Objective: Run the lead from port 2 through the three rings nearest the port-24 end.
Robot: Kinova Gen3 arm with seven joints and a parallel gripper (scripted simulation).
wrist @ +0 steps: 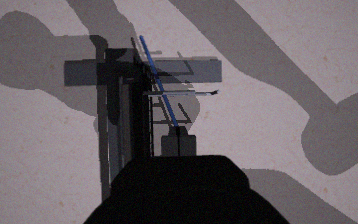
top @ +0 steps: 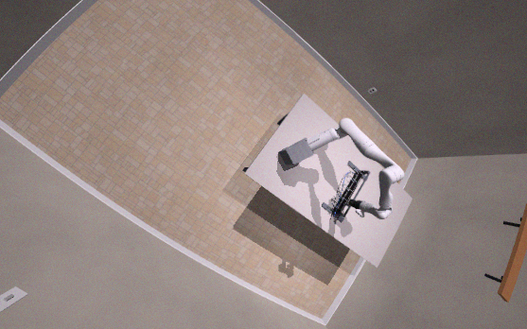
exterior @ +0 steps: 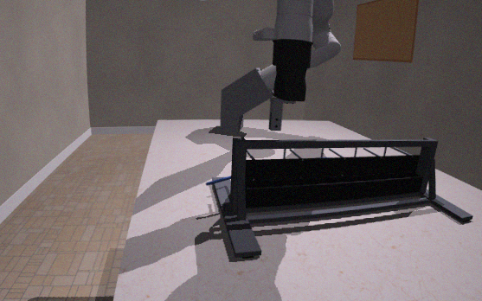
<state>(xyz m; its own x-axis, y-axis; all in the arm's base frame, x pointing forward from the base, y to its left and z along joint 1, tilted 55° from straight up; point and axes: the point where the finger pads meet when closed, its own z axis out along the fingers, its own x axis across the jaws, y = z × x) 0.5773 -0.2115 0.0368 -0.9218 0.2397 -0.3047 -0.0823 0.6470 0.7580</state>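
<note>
The dark rack with the patch panel stands on the white table and is seen from its back in the exterior view. It also shows in the top view and from above in the wrist view. The blue lead runs along the rack's ring side. Its tip sticks out past the rack's left end, low by the table. I cannot tell whether it lies inside the rings. My gripper is shut and hangs above the rack's far side, clear of the top rail. In the wrist view its fingers are pressed together, with the lead below them.
The arm's grey base block stands behind the rack on the table. The rack's foot juts toward the camera. The table's left edge is close to the rack's left end.
</note>
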